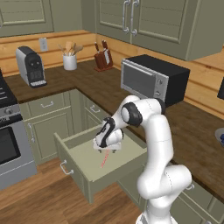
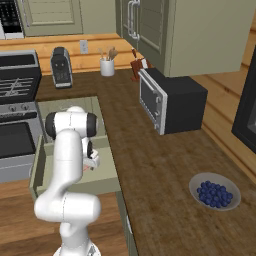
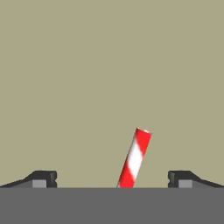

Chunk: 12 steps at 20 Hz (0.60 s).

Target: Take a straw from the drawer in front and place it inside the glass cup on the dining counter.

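Note:
The sage-green drawer (image 1: 74, 144) stands pulled out below the wall counter. On its pale floor lies the thin red-pink straw (image 1: 104, 159), red-and-white striped in the hand view (image 3: 134, 158). My gripper (image 1: 107, 148) hangs inside the drawer just above the straw's upper end, pointing down. Its two dark fingertips (image 3: 43, 178) stand wide apart, open, with the straw between them but nearer the right one and touching neither. In the right base view the hand (image 2: 91, 161) sits low in the drawer (image 2: 39, 172), behind my arm. The glass cup and the dining counter are out of view.
On the dark countertop (image 1: 192, 127) stand a microwave (image 1: 153, 78), a knife block (image 1: 103, 59), a utensil holder (image 1: 70, 60) and a coffee machine (image 1: 31, 66). A stove (image 1: 8, 131) stands left of the drawer. A bowl of blueberries (image 2: 215, 192) sits on the counter at right.

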{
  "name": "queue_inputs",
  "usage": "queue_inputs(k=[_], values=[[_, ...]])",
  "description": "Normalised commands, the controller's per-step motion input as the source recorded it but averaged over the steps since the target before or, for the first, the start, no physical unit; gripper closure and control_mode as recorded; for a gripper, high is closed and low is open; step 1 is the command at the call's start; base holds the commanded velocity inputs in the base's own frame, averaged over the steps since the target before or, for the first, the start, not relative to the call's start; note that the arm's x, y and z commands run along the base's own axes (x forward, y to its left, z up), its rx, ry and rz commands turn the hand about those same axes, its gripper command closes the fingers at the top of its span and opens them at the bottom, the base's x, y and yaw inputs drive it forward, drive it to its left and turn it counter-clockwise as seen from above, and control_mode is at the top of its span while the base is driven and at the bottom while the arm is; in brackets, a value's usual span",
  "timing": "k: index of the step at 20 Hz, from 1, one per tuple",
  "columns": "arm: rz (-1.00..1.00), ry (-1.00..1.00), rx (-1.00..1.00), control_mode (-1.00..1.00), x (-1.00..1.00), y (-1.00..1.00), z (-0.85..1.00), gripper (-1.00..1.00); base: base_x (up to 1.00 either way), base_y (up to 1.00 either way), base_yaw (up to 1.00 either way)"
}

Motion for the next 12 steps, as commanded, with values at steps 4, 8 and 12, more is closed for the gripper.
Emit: queue_inputs(k=[4,8,12], values=[[-0.03,0.07,0.0,-1.0,0.0,0.0,-0.37,-1.0,0.0,0.0,0.0],[-0.03,0.05,0.0,-1.0,0.0,0.0,-0.37,1.0,0.0,0.0,0.0],[-0.03,0.0,0.0,-1.0,0.0,0.0,-0.32,1.0,0.0,0.0,0.0]])
